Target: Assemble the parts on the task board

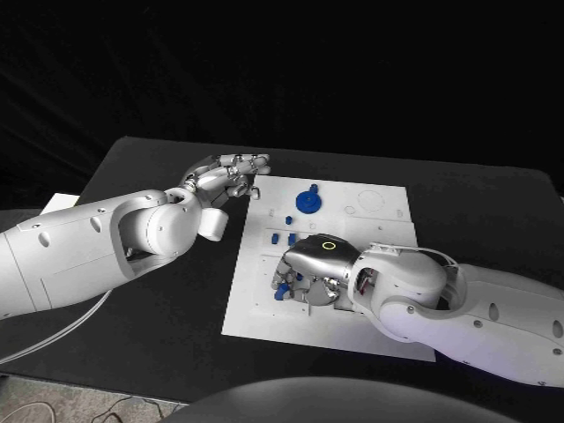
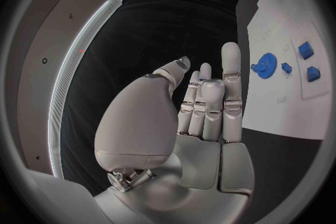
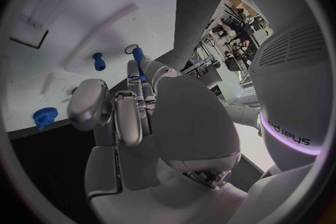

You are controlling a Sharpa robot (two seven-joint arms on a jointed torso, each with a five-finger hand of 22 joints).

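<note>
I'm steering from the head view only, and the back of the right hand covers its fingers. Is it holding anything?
Observer: Yes. In the right wrist view, the right hand pinches a blue peg between its fingertips.
Operator: Is there another peg near it that I might knock?
Observer: A second blue peg sits on the white board beyond the fingertips, apart from them.
Operator: And the left hand, does it have anything in it?
Observer: No. The left wrist view shows the left hand with a bare palm and its fingers raised, holding nothing.
</note>
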